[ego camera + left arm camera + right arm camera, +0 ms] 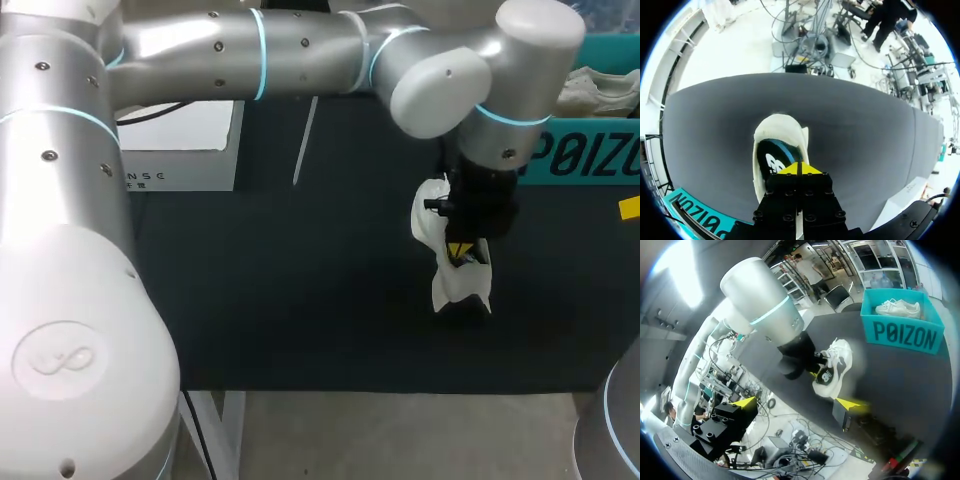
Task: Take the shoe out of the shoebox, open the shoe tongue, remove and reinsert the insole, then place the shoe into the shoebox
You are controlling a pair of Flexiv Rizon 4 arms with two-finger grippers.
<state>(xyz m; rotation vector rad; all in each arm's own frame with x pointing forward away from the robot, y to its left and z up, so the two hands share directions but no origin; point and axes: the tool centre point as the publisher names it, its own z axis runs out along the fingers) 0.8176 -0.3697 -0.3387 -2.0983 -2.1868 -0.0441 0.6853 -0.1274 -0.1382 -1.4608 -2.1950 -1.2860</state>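
Tongue-opening step: white low-top sneaker [780, 127] has shut left pincer [799, 169] at tongue side of its opening; right pincer [799, 402] is spread wide. Next likely needed: insole removal, right-side steadying.

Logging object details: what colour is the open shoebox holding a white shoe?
Teal with dark lettering; the open rectangular shoebox shows best in the right wrist view.

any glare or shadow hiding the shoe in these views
Head view: sheen on the left arm, none on the shoe, white against the dark table. Left wrist view: the insole sits shaded but visible. Right wrist view: shoe evenly lit.
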